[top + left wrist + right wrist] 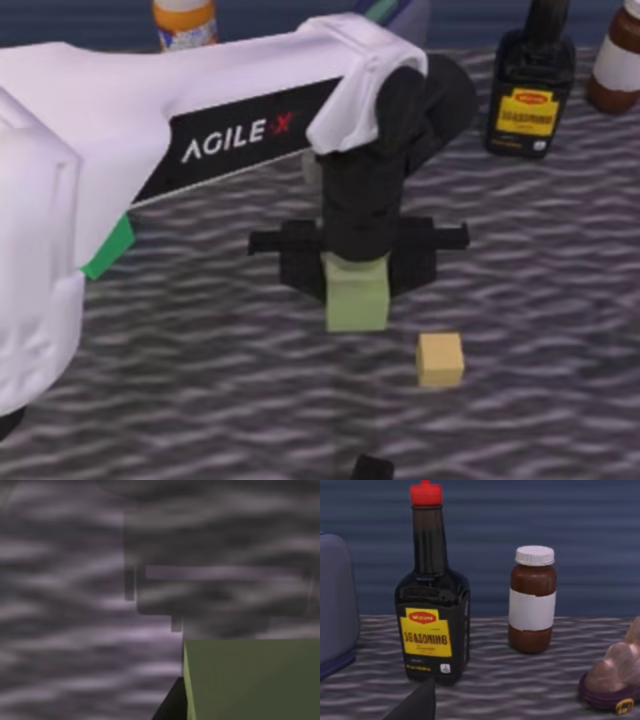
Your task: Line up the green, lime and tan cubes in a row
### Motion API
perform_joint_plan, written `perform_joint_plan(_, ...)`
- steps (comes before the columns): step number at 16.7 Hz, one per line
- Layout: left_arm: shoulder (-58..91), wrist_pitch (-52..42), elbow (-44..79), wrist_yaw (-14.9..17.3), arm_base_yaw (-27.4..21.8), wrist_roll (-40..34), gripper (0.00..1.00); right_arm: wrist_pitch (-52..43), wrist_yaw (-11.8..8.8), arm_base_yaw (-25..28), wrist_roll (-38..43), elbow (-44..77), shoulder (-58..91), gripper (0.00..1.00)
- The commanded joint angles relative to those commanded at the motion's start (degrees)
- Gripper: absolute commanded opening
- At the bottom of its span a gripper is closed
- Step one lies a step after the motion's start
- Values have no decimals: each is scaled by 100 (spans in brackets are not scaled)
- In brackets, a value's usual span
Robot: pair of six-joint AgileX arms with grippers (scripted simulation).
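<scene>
3 cubes belong to this task, and I can see all of them from above. The lime cube (357, 293) is near the middle of the table, right under the left gripper (357, 268), whose black body covers its far edge. I cannot tell whether the jaws are clamped on it or apart; the left wrist view shows only a corner of the cube and the table surface below it. The tan cube (440, 359) rests just to the right and a little nearer, apart from the lime one. Of the green cube (108, 250) only a small piece shows, at the left, under the white left arm.

In my opinion, 2 things can go wrong. If the gripper lets go while the lime cube is not flat on the table (540, 300), the cube may tip or turn out of the row. If the arm swings low, it may push the green cube hidden under it.

The black tip of the right gripper shows at the near edge. At the far right stands a dark bottle (531, 85) with a red cap and a yellow label reading "SEASONING", beside a brown jar (614, 60) with a blank white label. The arm carries "AGILE X". The right gripper (415, 702) is parked low, facing these bottles.
</scene>
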Motion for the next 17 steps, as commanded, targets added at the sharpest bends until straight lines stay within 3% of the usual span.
perform_joint_plan(7,9,84,-47,-3,-115,-104,0,0,0,0,0,0,0,100)
perform_joint_plan(13,309,1212,-849,-1,-134,-129,0,0,0,0,0,0,0,100)
perform_joint_plan(17,368,1376,-981,2,-142,-136,0,0,0,0,0,0,0,100)
